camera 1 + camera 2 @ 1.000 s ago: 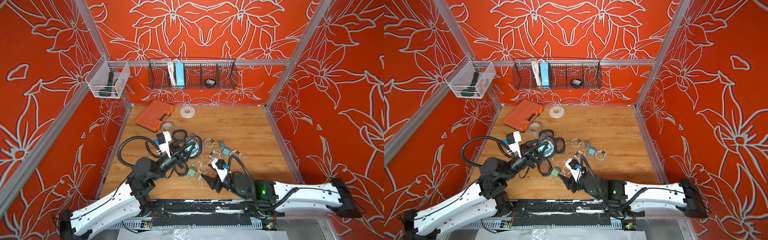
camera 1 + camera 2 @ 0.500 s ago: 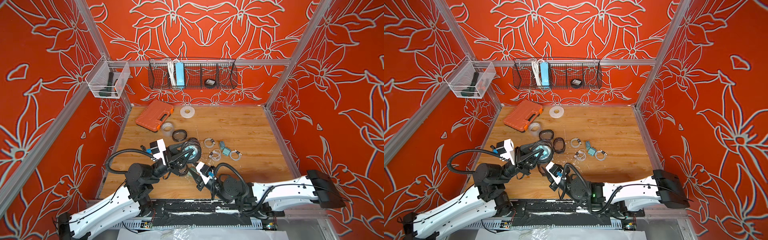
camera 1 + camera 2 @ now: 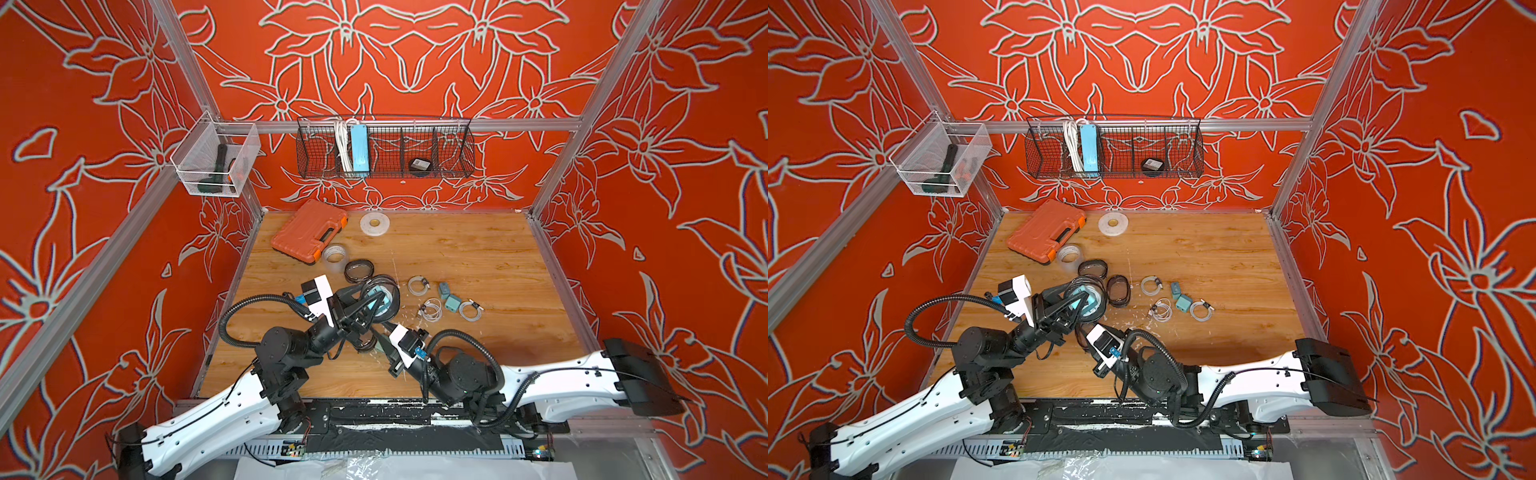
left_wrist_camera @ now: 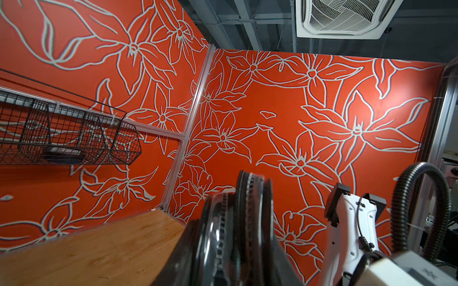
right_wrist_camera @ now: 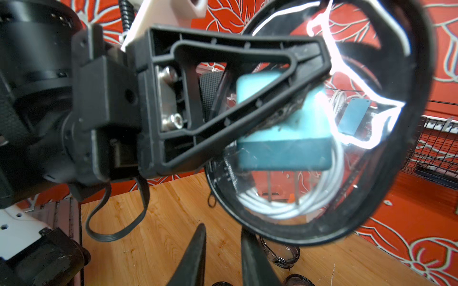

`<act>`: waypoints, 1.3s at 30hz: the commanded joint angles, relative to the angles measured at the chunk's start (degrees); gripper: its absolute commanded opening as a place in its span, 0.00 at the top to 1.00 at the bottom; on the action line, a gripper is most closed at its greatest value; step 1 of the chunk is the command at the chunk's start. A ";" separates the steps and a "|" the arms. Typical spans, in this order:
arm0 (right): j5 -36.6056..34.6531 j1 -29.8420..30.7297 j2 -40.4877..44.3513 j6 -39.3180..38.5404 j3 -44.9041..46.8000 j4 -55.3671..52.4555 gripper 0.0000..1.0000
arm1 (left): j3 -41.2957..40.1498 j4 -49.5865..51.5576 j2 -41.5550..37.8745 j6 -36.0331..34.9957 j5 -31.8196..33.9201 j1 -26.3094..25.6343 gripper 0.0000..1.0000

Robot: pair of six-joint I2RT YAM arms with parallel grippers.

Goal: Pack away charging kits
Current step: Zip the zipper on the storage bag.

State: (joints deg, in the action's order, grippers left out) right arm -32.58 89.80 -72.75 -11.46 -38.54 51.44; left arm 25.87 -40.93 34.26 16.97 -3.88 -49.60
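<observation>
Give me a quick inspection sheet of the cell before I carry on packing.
Surface: wooden table, white scraps scattered mid-table.
Job's things: pouch held off the table, teal adapter and white cable inside; three empty pouches on the table; three adapters and three coiled cables loose.
Clutter: orange case, two tape rolls.
Grippers: left gripper shut on the pouch; right gripper close to it, narrowly open, nothing between its fingers.
Cables: a black hose arches over each arm.
Surroundings: wire basket holding a power strip; clear bin on the side wall.
</observation>
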 commanded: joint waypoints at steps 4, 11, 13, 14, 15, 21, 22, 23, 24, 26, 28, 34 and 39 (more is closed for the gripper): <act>2.12 0.20 -0.69 -0.25 -2.72 0.88 0.75 | -0.70 -3.03 0.43 1.66 0.19 -0.23 1.00; -0.32 0.11 -2.69 0.69 -4.73 0.60 0.75 | -0.96 -2.84 0.59 2.19 0.55 -0.30 1.00; -1.07 0.11 -3.15 1.16 -5.14 0.65 0.75 | -0.82 -1.93 0.20 2.19 1.26 -0.23 1.00; -1.48 0.03 -3.32 1.47 -5.43 0.47 0.74 | -0.82 -1.72 0.02 1.98 1.40 -0.23 1.00; -1.73 0.02 -3.52 1.63 -5.84 -0.16 0.73 | -0.91 -1.44 -0.07 1.92 1.54 -0.21 1.00; -2.00 -0.06 -3.28 3.45 -6.81 -2.39 0.71 | -1.41 -1.56 -0.55 1.57 1.00 -0.23 1.00; -2.21 -0.16 -3.19 3.85 -6.82 -2.48 0.71 | -1.51 -1.60 -0.74 1.54 0.83 -0.23 1.00; -2.47 -0.28 -3.09 4.23 -6.82 -2.69 0.70 | -1.68 -1.74 -0.90 1.48 0.72 -0.23 1.00; -2.64 -0.39 -2.96 4.76 -6.87 -2.94 0.70 | -1.71 -1.74 -1.10 1.48 0.72 -0.23 1.00; -2.88 -0.75 -2.81 5.75 -7.11 -3.65 0.69 | -1.86 -1.61 -1.43 1.35 0.63 -0.23 1.00; -3.36 -1.15 -2.69 6.93 -7.65 -4.86 0.69 | -1.85 -1.44 -1.75 1.16 0.63 -0.22 1.00; -4.33 -1.62 -2.49 8.07 -8.76 -7.07 0.69 | -2.24 -1.50 -2.34 0.56 0.28 -0.23 1.00; -4.71 -1.73 -1.73 8.76 -8.83 -7.74 0.71 | -2.50 -1.48 -2.55 0.09 0.19 -0.28 1.00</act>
State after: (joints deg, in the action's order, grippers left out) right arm -33.67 89.25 -76.16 -4.01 -45.17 42.37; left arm 23.77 -41.56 32.62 17.80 -2.17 -49.60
